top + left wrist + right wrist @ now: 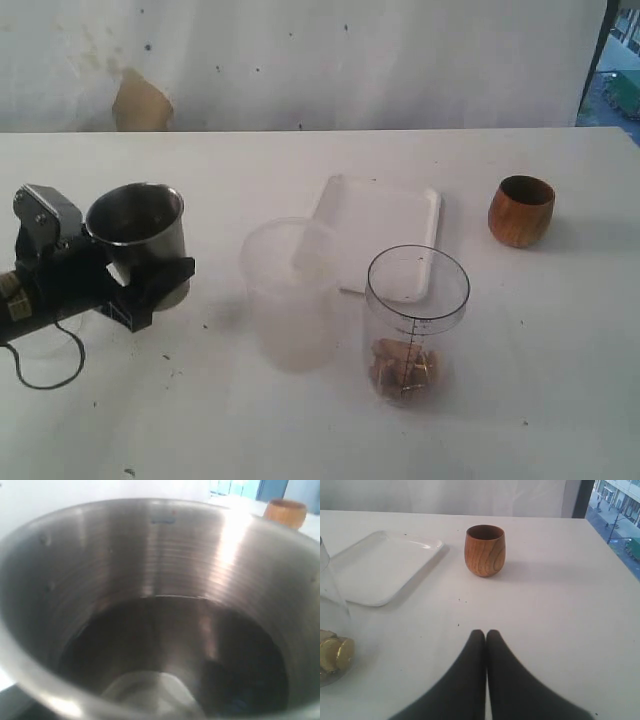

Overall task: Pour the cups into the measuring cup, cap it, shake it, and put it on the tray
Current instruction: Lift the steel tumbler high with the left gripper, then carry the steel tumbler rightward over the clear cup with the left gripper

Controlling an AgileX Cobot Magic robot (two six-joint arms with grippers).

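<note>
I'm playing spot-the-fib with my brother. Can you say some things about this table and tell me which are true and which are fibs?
1. The wooden cup stands on the tray. False: it stands on the table, off to the side of the tray.
2. The measuring cup has gold-coloured pieces at its bottom. True.
3. The right pincer is wide open. False: its two tips are pressed together, with nothing between them.
4. The left pincer has the steel tumbler in its grip. True.
5. The measuring cup has its cap on. False: its top is open.
</note>
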